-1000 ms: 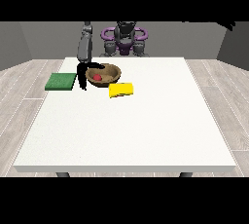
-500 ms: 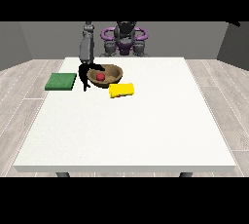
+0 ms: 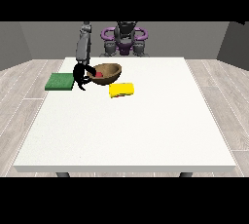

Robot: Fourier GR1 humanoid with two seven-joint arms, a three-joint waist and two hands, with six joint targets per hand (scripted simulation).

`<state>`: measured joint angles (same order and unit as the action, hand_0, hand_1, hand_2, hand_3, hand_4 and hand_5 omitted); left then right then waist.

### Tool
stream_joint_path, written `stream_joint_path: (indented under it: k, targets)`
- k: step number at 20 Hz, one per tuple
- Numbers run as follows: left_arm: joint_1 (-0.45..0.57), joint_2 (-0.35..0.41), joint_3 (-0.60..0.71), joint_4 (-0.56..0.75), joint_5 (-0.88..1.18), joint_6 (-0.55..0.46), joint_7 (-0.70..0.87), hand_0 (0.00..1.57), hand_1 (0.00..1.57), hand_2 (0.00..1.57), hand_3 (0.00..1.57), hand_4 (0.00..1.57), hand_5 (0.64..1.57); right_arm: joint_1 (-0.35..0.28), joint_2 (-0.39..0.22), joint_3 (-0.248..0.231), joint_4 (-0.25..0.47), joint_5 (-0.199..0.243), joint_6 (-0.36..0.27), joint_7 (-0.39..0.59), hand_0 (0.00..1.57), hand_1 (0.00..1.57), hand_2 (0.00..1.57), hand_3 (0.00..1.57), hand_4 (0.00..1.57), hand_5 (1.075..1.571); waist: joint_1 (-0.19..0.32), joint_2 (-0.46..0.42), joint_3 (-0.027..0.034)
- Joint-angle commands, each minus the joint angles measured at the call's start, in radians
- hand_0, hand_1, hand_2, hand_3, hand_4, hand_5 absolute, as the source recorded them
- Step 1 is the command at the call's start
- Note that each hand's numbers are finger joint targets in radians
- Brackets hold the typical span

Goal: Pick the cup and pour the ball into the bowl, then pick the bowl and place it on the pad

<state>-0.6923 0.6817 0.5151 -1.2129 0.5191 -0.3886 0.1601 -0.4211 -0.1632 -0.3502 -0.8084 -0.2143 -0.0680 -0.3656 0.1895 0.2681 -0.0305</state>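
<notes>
My hand at the view's left (image 3: 80,77) is at the rim of the brown wooden bowl (image 3: 108,73), which looks tilted near the surface's far edge with something red inside; whether my fingers are clamped on it I cannot tell. The flat green square pad (image 3: 60,81) lies just beyond my hand, toward the surface's left edge, so the bowl must travel that way. The yellow cup (image 3: 121,89) lies on its side beside the bowl.
</notes>
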Motion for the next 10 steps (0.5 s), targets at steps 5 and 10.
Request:
stream_joint_path:
  k: [5, 10]
  targets:
    - [0.058, 0.070, 0.045, 0.179, -0.012, -0.056, -0.034, 0.00, 0.00, 0.00, 0.00, 0.73, 1.569, -0.088, -0.040, 0.097, -0.026, 0.063, -0.094, 0.394, 1.57, 1.57, 1.57, 1.57, 1.04, 1.535, -0.080, -0.110, 0.0289]
    - [0.111, 0.095, 0.075, 0.277, -0.027, -0.047, -0.062, 0.00, 0.00, 0.00, 0.00, 0.72, 1.568, -0.128, -0.095, 0.126, -0.087, 0.064, -0.062, 0.531, 1.57, 1.57, 1.57, 1.57, 1.03, 1.541, -0.170, -0.177, 0.0294]
